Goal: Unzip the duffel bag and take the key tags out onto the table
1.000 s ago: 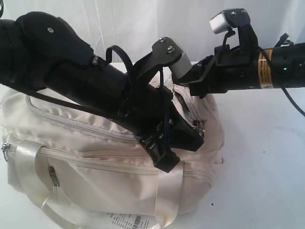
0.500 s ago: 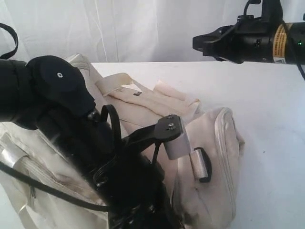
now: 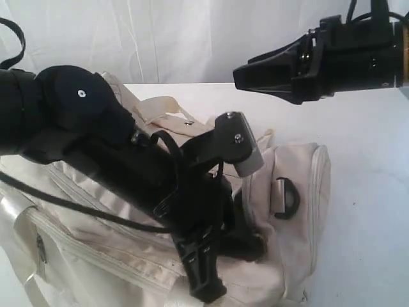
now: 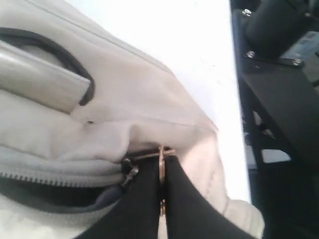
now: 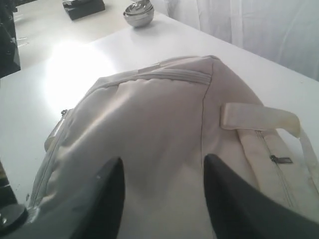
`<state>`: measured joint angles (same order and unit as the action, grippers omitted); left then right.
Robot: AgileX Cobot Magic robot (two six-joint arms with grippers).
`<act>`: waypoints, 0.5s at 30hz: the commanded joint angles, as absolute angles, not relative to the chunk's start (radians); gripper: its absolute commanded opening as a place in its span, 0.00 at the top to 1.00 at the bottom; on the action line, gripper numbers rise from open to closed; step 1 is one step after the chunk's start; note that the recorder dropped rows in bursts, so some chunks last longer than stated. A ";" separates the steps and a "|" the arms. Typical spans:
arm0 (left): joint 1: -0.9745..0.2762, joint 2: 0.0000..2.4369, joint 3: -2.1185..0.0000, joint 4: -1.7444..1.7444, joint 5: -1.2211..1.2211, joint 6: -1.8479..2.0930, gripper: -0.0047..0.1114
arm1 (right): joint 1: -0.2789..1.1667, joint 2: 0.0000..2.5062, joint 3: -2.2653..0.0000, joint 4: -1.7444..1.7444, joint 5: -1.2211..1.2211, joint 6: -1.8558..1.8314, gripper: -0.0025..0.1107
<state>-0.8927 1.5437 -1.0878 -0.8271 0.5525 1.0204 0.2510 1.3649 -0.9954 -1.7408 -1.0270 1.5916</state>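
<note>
1. Since a moment ago, the right tool [image 3: 238,77] has risen higher above the duffel bag [image 3: 300,192], and its fingers have spread apart. The bag has slumped and turned a little too.
2. That right tool is open now and holds nothing. It hangs in the air above the end of the bag and does not touch it.
3. The left tool [image 4: 162,165] is squeezed tight on the small metal zipper pull [image 4: 149,155], down on top of the bag.
4. Beside the pull there is a dark gap [image 4: 45,196], so the zipper looks partly undone.
5. I cannot see the key tags anywhere. My guess is that they are inside the bag. The bag lies on the white table [image 3: 370,192].
6. To do this step well, the left tool should drag the pull slowly along the zipper line, not up. The cloth is soft and bunches, so the right tool could press the bag down to keep it from sliding. The pull is thin, so the pinch must stay firm.
</note>
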 commanded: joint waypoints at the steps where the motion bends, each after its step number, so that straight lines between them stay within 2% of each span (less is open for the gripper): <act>1: -0.895 1.535 -1.151 -0.821 0.447 1.023 0.96 | 0.248 1.309 -0.957 -1.744 -0.978 1.600 0.56; 11: -0.811 1.535 -1.253 -0.819 0.447 1.023 0.96 | 0.248 1.288 -0.837 -1.744 -0.787 1.521 0.56; 15: -0.760 1.535 -1.275 -0.807 0.495 1.020 0.96 | 0.248 1.288 -0.814 -1.744 -0.794 1.521 0.54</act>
